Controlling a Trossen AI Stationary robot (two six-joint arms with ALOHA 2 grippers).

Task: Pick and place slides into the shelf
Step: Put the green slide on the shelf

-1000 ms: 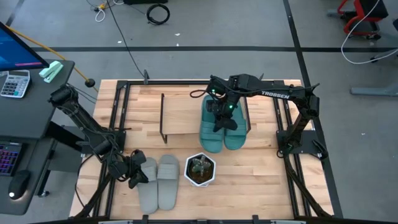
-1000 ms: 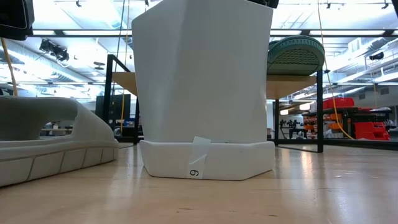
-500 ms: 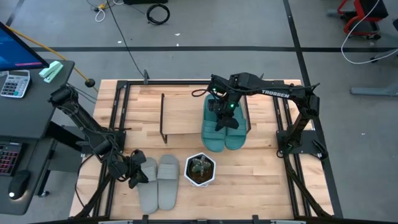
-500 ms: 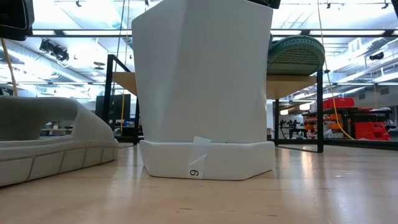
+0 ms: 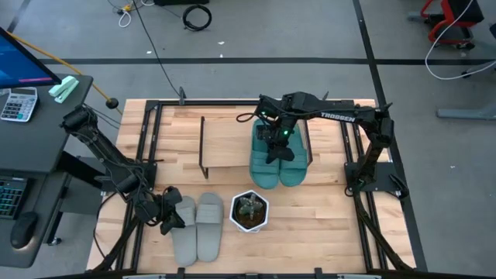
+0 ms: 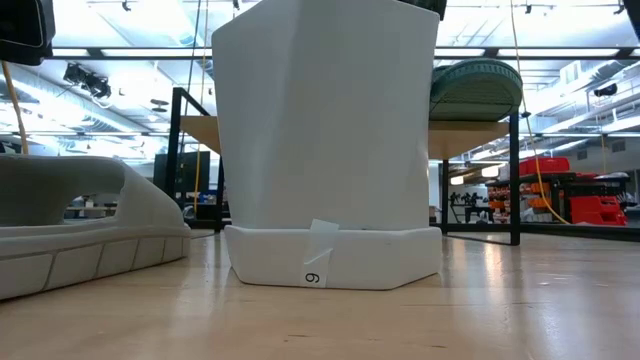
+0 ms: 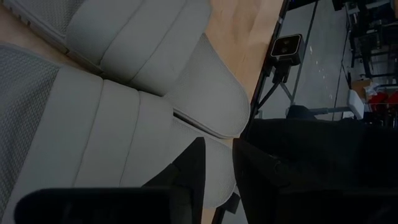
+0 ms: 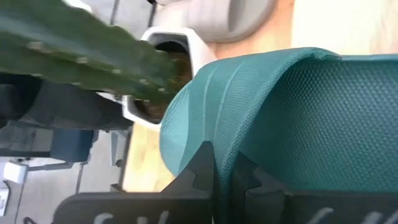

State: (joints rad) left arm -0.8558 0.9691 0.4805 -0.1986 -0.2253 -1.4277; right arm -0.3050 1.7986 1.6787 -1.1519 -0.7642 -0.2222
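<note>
2 teal slides (image 5: 277, 159) sit side by side on the shelf (image 5: 232, 147) at frame centre, right gripper (image 5: 273, 146) pinched shut on a teal strap. 2 grey slides (image 5: 198, 225) lie lower left beside 1 white plant pot (image 5: 249, 211); left gripper (image 5: 169, 215) fingers narrow, held above the grey slides. The low view shows a teal sole (image 6: 476, 88) atop the shelf board.

Robotics lab, grey floor (image 5: 256, 46) strewn with cables (image 5: 197, 15), ceiling strip lights (image 6: 110, 50), framed wooden worktable (image 5: 325, 217)

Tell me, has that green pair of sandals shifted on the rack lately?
No. The teal slides sit where they did against the shelf frame.
</note>
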